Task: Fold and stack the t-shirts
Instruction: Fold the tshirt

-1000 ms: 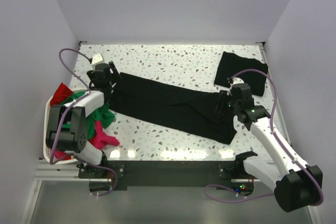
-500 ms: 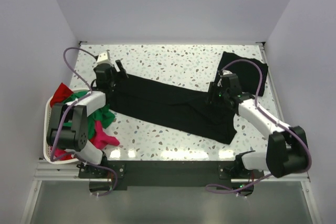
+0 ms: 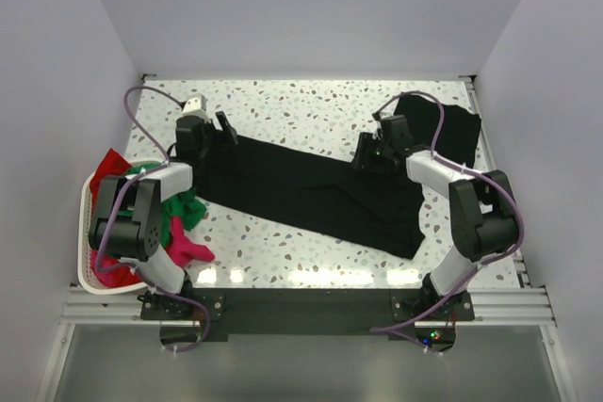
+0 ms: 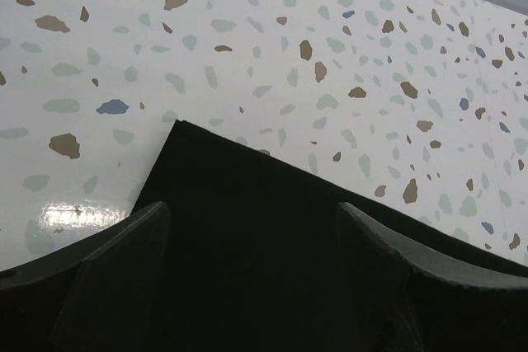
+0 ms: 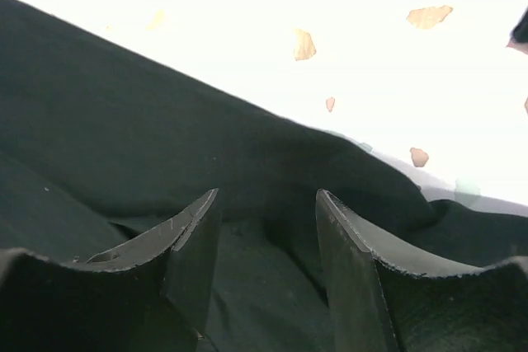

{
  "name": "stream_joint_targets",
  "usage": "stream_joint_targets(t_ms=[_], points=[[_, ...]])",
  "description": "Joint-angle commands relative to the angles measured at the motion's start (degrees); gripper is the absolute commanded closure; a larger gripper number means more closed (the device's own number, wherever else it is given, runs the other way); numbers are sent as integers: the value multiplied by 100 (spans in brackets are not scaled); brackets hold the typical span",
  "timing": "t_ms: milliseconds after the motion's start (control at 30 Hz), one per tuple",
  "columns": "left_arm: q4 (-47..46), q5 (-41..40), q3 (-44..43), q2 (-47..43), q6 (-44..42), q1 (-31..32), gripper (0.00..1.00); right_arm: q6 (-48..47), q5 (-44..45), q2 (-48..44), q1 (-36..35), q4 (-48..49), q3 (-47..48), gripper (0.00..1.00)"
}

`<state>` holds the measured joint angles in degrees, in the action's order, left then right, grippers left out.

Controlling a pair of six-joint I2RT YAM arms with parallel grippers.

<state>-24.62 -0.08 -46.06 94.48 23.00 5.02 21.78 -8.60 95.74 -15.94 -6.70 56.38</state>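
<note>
At the left edge, the left arm (image 3: 141, 204) hides much of the white basket (image 3: 85, 275) and the coloured t-shirts (image 3: 184, 206) spilling from it. The left hand (image 4: 252, 212) is open, its fingers spread above the far left corner of the long black t-shirt (image 3: 301, 190), which lies slantwise across the desk (image 3: 311, 105). Whether the fingers touch the cloth cannot be told, black on black. The right hand (image 5: 266, 199) also gapes, over a fold at the shirt's far right edge. Just beyond it, a folded black t-shirt (image 3: 457, 134) fills the far right corner. Bare desk lies beyond the long shirt.
</note>
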Motion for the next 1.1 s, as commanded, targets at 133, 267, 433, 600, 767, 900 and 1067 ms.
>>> stream_joint_targets(t_ms=[133, 267, 433, 600, 767, 900, 1067], points=[[-368, 236, -175, 97, -6, 17, 13, -227, -45, 93, -198, 81, 207, 48], [-377, 262, -175, 150, -6, 17, 13, -253, 7, 190, -295, -41, 215, 51], [-359, 236, -157, 97, -15, 17, 13, -288, 218, 199, -409, -288, 268, 57], [-368, 210, -122, 80, -24, 17, 13, -262, 359, 50, -480, -551, 303, 85], [-359, 166, -113, 62, -33, 8, 13, -192, 570, -135, -786, -876, 321, 100], [-350, 148, -105, 62, -50, 8, 13, -43, 789, -275, -1059, -1052, 295, 100], [-333, 148, -96, 45, -42, 8, 13, 256, 1105, -512, -1437, -1193, 181, 100]])
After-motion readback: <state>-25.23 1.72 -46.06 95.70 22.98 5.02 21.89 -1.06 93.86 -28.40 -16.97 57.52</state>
